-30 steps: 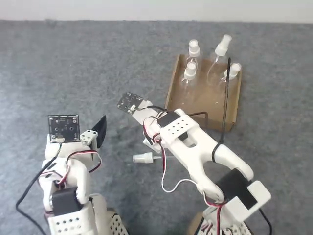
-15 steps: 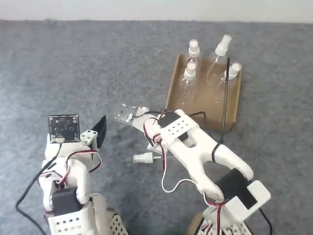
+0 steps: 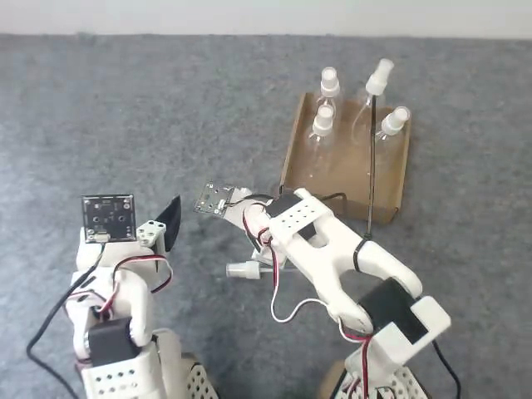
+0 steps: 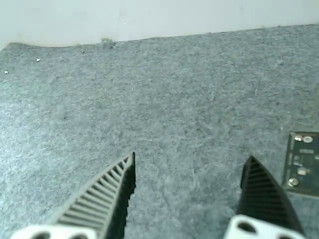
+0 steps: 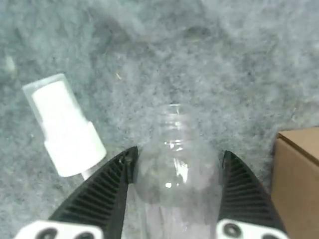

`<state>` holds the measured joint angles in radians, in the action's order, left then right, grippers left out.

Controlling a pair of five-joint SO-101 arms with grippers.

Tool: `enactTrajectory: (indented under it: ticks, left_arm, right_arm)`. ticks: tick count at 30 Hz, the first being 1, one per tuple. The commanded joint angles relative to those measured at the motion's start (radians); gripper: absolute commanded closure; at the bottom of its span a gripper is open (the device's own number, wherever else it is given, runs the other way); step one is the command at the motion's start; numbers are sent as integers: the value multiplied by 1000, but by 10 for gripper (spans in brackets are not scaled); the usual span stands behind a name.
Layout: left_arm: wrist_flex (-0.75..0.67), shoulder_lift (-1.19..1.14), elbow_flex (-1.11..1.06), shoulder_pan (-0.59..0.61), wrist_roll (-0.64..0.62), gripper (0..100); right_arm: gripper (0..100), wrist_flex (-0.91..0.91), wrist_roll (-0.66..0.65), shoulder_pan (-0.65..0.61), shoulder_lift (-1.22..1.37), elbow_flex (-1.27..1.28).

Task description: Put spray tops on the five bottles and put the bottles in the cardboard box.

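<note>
Swinging lower and toward the left arm over the past second, the white right arm has carried the small circuit board at its wrist down closer to the grey carpeted bench, in the high view. On the far right of the bench sits the brown cardboard box, open-topped, with four capped clear bottles upright inside. The left arm is folded back near its base, and its left gripper hangs released over bare carpet with the black jaws spread wide.

The right gripper is closing on the fifth clear plastic bottle, one dark jaw against each side of its shoulder. Its threaded neck is uncapped and points away from the wrist. Whether the bottle rests on the carpet or is held just clear of it cannot be told. The last white spray top lies on its side just beside the bottle, apart from both jaws and across the bottle from the box.

With four bottles boxed, the shift appears to bring the right gripper down to grasp the last bottle. Capping and boxing it are not yet done, and the idle left gripper seems best placed to fetch the top.
</note>
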<state>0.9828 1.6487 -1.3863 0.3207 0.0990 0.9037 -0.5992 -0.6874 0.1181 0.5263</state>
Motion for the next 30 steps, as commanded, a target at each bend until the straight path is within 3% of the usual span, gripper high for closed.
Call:
enactTrajectory:
  ticks: [1, 6, 13, 21, 26, 30]
  left_arm:
    - [5, 5, -7, 5, 2, 688]
    - [5, 5, -7, 5, 2, 688]
    - [18, 6, -18, -52, 2, 688]
    - [20, 3, -15, -58, 6, 688]
    - [103, 2, 36, -184, 43, 688]
    - [160, 0, 94, -245, 98, 688]
  right_arm:
    - [818, -8, -5, 7, -15, -25]
    - [926, -12, -3, 12, -56, -26]
    - [950, 44, -2, 36, -191, -40]
    - [950, 338, 46, 163, -378, -207]
    - [950, 584, 11, 263, -460, -287]
    - [950, 687, -25, 429, -527, -296]
